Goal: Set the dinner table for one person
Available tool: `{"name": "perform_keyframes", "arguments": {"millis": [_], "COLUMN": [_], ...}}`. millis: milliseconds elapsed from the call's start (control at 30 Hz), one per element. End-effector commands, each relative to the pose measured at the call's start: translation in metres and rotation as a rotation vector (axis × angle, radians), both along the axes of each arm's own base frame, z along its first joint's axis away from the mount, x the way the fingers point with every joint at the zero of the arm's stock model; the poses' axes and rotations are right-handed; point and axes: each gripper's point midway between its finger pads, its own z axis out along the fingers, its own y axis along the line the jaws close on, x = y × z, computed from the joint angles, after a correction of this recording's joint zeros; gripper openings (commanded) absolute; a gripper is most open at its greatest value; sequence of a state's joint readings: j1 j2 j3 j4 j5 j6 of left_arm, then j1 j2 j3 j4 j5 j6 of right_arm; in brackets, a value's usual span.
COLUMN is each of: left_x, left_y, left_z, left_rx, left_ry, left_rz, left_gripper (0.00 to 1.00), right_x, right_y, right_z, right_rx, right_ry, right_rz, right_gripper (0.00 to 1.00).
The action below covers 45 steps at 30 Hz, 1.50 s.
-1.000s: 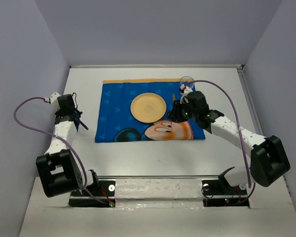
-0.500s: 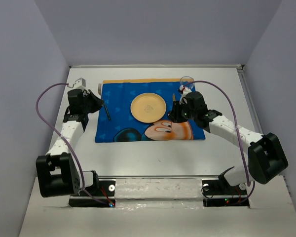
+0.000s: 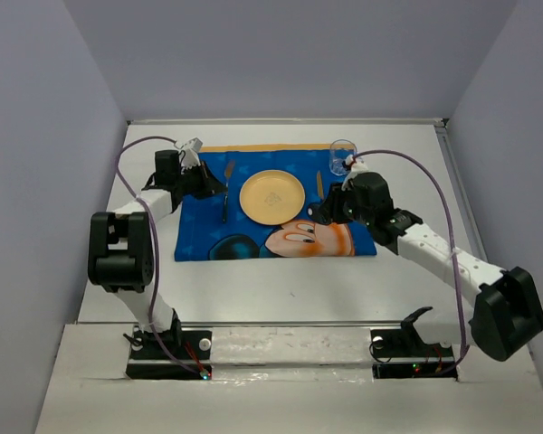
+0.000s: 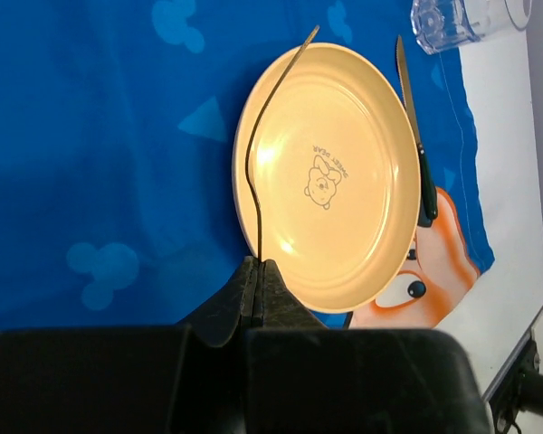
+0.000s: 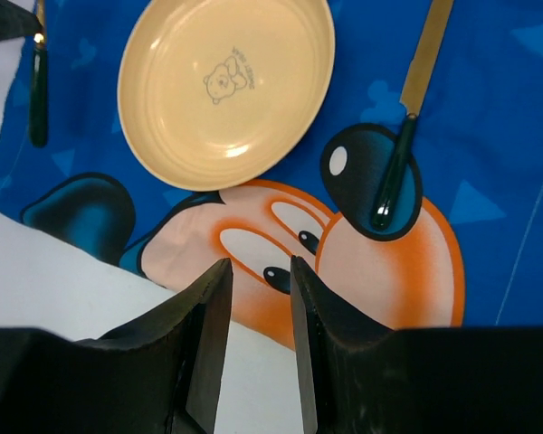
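The dinner table [image 3: 281, 280], a plain white top, fills the enclosure from wall to wall under the 2 arms. It is bare along its left and right margins and along the near strip.

At the left, the left gripper [image 4: 257, 280] has its jaws pressed together on a thin utensil [image 5: 38, 99]. In the left wrist view this rises edge-on from between the jaws as a curved line, so I cannot tell whether it is a fork or a spoon. The right wrist view shows its dark green handle. From above, the utensil runs far-to-near over the left part of the blue placemat [image 3: 204, 231], just beside the plate. Whether it rests on the cloth I cannot tell.

In the middle, 1 yellow plate [image 3: 271, 196] with a small bear printed at its centre lies flat on the far half of the placemat.

Just right of the plate, apart from its rim, lies a knife [image 5: 394, 172]. Its blade points toward the far side and its dark handle lies over the printed face [image 5: 281, 244]. A clear glass [image 3: 342, 155] stands upright at the placemat's far right corner.

The right gripper [image 5: 258, 267] hangs over the printed face near the knife's handle. Its jaws stand a narrow gap apart with nothing between them.
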<state>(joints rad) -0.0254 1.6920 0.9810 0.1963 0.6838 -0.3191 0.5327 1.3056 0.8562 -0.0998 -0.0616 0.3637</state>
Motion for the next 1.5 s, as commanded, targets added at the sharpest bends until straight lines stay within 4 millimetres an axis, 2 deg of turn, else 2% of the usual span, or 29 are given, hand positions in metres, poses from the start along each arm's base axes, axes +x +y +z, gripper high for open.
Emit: {"name": "perform_keyframes", "arguments": {"millis": [0, 67, 100, 133, 267, 333, 500, 967, 1033, 1233, 1433, 1467], "left_x": [0.013, 0.015, 0.015, 0.016, 0.013, 0.017, 0.022, 0.015, 0.015, 0.019, 0.018, 0.019], "left_y": [-0.007, -0.005, -0.005, -0.003, 0.001, 0.012, 0.019, 0.021, 0.021, 0.021, 0.024, 0.027], "left_z": [0.024, 0.019, 0.013, 0.009, -0.008, -0.013, -0.021, -0.042, -0.049, -0.051, -0.062, -0.065], "left_rx": [-0.025, -0.023, -0.025, -0.015, -0.001, -0.003, -0.002, -0.030, -0.030, -0.041, -0.026, -0.014], "left_ry": [-0.089, -0.077, -0.060, -0.054, -0.021, -0.016, 0.002, 0.091, 0.108, 0.117, 0.154, 0.160], "left_rz": [-0.098, -0.095, -0.097, -0.090, -0.067, -0.038, -0.013, 0.014, 0.015, 0.030, 0.055, 0.071], "left_gripper": [0.00, 0.00, 0.00, 0.00, 0.00, 0.00, 0.00, 0.00, 0.00, 0.00, 0.00, 0.03], "right_x": [0.009, 0.012, 0.010, 0.009, 0.004, 0.006, 0.010, 0.013, 0.013, 0.013, 0.014, 0.013], "right_y": [-0.019, -0.036, -0.043, -0.052, -0.062, -0.060, -0.051, -0.045, -0.044, -0.045, -0.044, -0.044], "right_z": [0.053, 0.064, 0.080, 0.078, 0.090, 0.086, 0.078, 0.071, 0.070, 0.069, 0.067, 0.068], "right_rx": [0.065, 0.072, 0.099, 0.092, 0.117, 0.110, 0.097, 0.086, 0.086, 0.081, 0.078, 0.080], "right_ry": [-0.186, -0.244, -0.295, -0.307, -0.355, -0.349, -0.322, -0.299, -0.298, -0.297, -0.291, -0.292], "right_rz": [-0.134, -0.228, -0.258, -0.294, -0.330, -0.328, -0.293, -0.269, -0.266, -0.270, -0.263, -0.262], "right_gripper": [0.38, 0.38, 0.38, 0.38, 0.38, 0.38, 0.37, 0.37, 0.37, 0.37, 0.37, 0.37]}}
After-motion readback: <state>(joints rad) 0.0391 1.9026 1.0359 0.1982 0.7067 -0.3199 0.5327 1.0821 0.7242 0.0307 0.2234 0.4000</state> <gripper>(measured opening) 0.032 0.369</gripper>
